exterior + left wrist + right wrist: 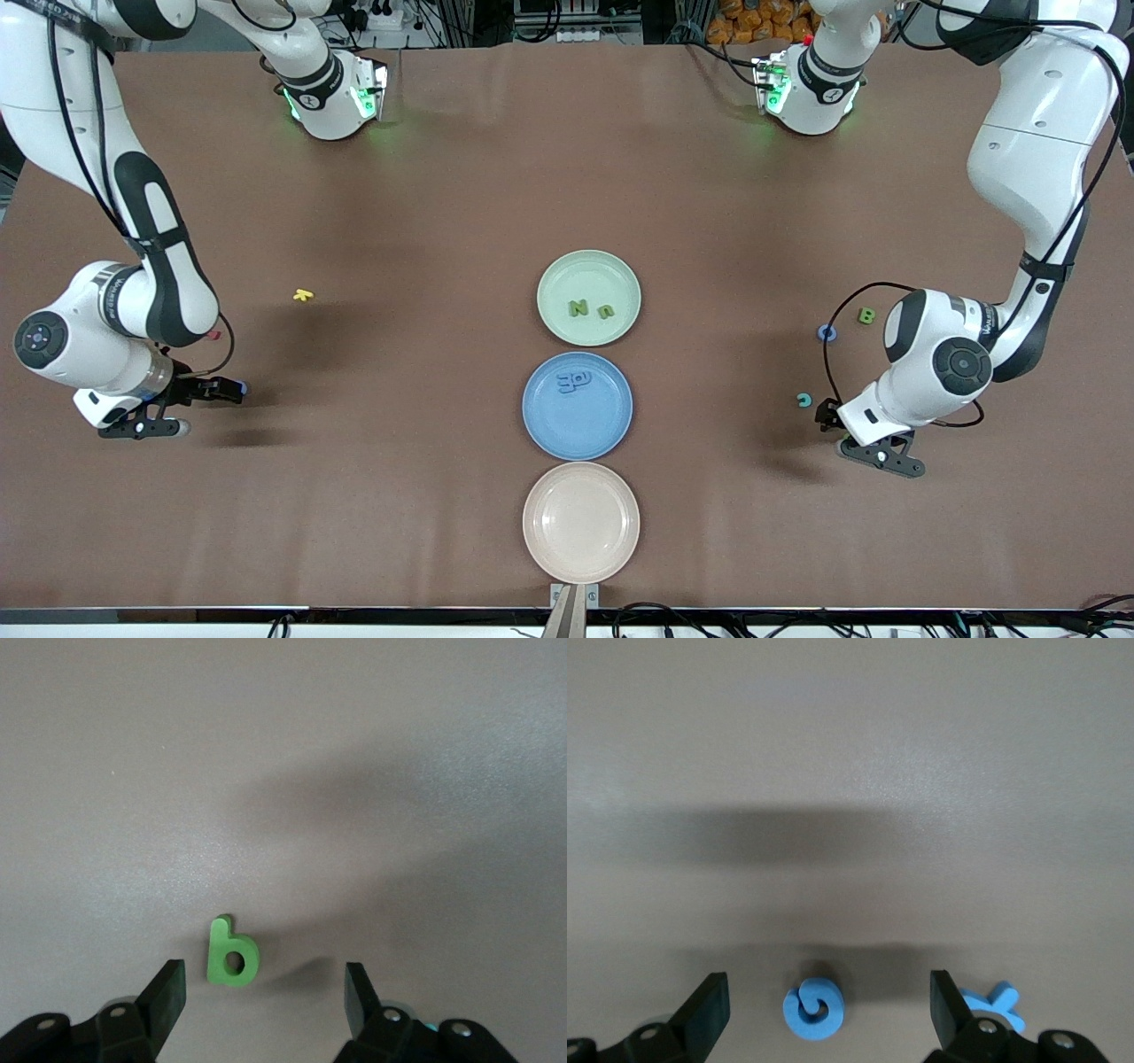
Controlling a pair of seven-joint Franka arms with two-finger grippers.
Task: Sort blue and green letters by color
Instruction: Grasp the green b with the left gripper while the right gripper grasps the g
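Here, we saw the left gripper (864, 440) w/ fingers (165, 994) spread wide and nothing held, low over the brown table (354, 532) at the left arm's end. Betw. the tips in its wrist view lay a green "b" (232, 953). Near that gripper sat a teal letter (803, 400), a blue ring letter (827, 332) and a green "B" (866, 315).

The right gripper (193, 408) was likewise wide open, empty, low over its own end. Betw. its fingers (706, 1010) lay a curled blue letter (814, 1008); a 2nd blue piece (996, 1005) sat just beside one finger. A yellow letter (304, 295) lay well apart.

Mid-table, green plate (589, 297) held two green letters (590, 309); blue plate (578, 406) held blue letters (574, 382); pink plate (581, 521) sat nearest the front camera.
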